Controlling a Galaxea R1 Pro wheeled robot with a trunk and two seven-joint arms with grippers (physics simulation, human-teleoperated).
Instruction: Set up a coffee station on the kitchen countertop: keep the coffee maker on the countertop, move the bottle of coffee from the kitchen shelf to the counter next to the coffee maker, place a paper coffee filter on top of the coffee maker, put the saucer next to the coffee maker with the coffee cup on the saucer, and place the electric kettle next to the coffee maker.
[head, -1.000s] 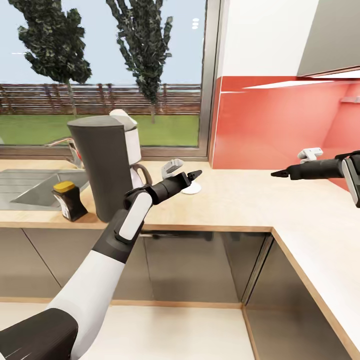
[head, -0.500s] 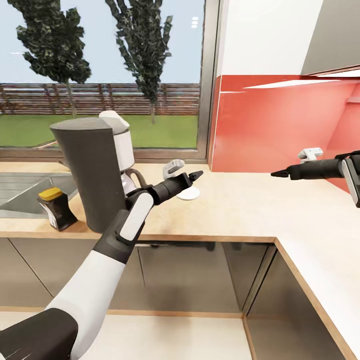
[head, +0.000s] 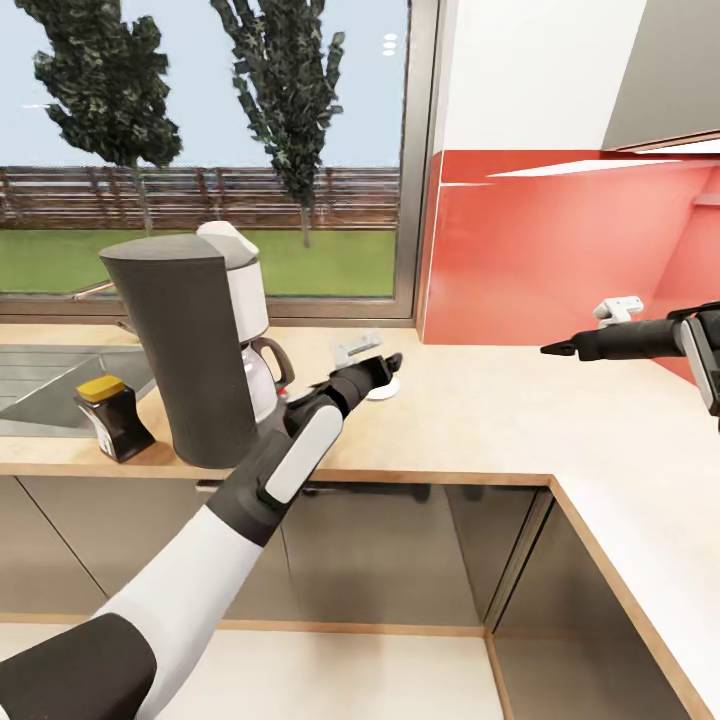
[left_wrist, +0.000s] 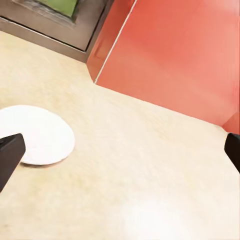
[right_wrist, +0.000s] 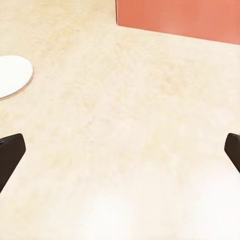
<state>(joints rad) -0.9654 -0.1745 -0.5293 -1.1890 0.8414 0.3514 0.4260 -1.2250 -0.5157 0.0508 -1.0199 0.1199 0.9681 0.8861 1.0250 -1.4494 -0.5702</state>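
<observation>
The coffee maker (head: 190, 345) stands on the countertop (head: 470, 420) with the bottle of coffee (head: 112, 415) just to its left. Whether the white cap on top of the maker is the paper coffee filter, I cannot tell. The saucer (head: 384, 391) lies flat to the maker's right, with nothing on it. My left gripper (head: 388, 364) hovers open low over the saucer's near edge. In the left wrist view the saucer (left_wrist: 37, 134) sits by one fingertip (left_wrist: 7, 159). My right gripper (head: 550, 348) is open above the counter farther right, and its wrist view catches the saucer (right_wrist: 10, 75). Coffee cup and electric kettle are out of view.
A steel sink (head: 40, 372) is set into the countertop left of the bottle. A window runs behind the maker and a red backsplash (head: 560, 250) behind the corner. The countertop turns toward me along the right side (head: 650, 520), above dark cabinets.
My left arm has stretched forward and dropped, bringing its gripper down close over the saucer. The right arm has held still. Earlier the camera shifted slightly to the right.
</observation>
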